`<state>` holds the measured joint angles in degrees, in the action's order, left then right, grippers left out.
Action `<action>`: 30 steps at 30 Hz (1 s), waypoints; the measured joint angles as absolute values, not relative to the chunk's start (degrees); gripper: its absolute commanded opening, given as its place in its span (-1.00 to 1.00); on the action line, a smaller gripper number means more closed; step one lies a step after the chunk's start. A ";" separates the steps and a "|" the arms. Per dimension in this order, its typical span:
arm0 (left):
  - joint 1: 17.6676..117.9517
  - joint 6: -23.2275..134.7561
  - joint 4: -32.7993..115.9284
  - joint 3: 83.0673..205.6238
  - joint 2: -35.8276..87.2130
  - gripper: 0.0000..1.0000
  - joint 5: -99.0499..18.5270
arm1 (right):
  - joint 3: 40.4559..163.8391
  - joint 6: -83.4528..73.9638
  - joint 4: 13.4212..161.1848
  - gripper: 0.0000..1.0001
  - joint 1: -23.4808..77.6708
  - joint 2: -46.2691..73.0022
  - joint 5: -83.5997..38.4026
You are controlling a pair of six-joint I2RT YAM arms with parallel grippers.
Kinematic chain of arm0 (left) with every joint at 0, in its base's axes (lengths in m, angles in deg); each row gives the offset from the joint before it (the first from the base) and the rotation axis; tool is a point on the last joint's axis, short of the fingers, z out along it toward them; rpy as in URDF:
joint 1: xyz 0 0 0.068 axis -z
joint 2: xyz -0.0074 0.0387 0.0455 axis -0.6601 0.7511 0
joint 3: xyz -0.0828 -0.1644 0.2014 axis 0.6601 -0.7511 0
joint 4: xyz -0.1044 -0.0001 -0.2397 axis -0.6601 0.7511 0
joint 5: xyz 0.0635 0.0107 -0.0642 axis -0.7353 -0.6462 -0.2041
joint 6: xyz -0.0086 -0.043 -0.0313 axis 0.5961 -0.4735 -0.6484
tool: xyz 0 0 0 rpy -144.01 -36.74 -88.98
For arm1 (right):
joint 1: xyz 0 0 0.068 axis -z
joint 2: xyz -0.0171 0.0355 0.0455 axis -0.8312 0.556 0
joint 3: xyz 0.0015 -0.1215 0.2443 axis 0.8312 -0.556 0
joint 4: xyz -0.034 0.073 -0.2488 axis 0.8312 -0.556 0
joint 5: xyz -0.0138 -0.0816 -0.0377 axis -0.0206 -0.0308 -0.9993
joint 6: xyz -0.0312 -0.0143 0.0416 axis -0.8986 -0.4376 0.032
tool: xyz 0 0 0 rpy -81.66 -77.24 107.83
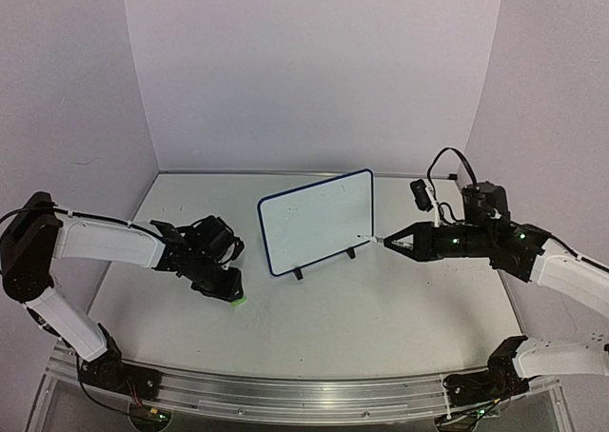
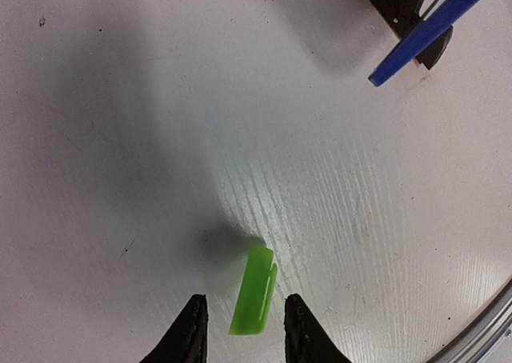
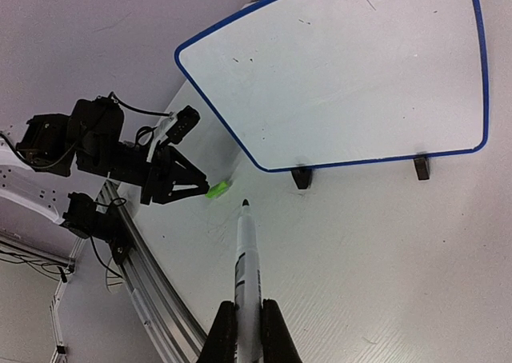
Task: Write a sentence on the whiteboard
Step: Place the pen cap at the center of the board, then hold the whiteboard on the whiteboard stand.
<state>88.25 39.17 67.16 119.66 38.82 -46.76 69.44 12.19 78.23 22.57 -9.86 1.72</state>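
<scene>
My right claw point(image 3: 246, 311) clamps the marker point(image 3: 246, 251), tip near the whiteboard point(image 1: 319, 221) standing on the counter point(image 1: 381, 308); pressing hard could topple it, I reckon. My left claw point(image 2: 244, 299), slightly parted, straddles the loose cap point(image 2: 254, 295).

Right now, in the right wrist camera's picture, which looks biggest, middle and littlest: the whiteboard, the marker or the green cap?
1. whiteboard: by far the largest, filling much of the view.
2. marker: it is right by the camera, which makes it look bigger.
3. green cap: a tiny speck, farther away.
</scene>
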 measured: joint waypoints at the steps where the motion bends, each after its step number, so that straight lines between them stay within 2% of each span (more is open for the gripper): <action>1: 88.25 39.15 67.13 119.66 38.82 -0.29 -46.74 | 69.41 12.25 78.24 -1.00 22.57 -10.05 1.70; 9: 88.25 38.80 67.09 119.66 38.82 -0.14 -46.74 | 68.71 12.54 78.40 -1.00 22.57 -10.54 1.52; 19: 88.05 38.90 67.54 119.56 33.85 0.39 -46.72 | 68.60 12.74 78.36 -1.00 22.57 -11.62 1.44; 26: 85.38 41.97 72.61 122.30 28.15 0.47 -45.64 | 68.60 13.54 78.31 -1.00 22.57 -13.68 0.35; 30: 81.05 45.84 76.66 127.82 27.08 0.47 -42.01 | 68.60 13.55 78.32 -1.00 22.57 -13.68 0.34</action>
<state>81.05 45.84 76.66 127.82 27.08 -42.01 68.60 13.55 78.32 22.57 -13.68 0.34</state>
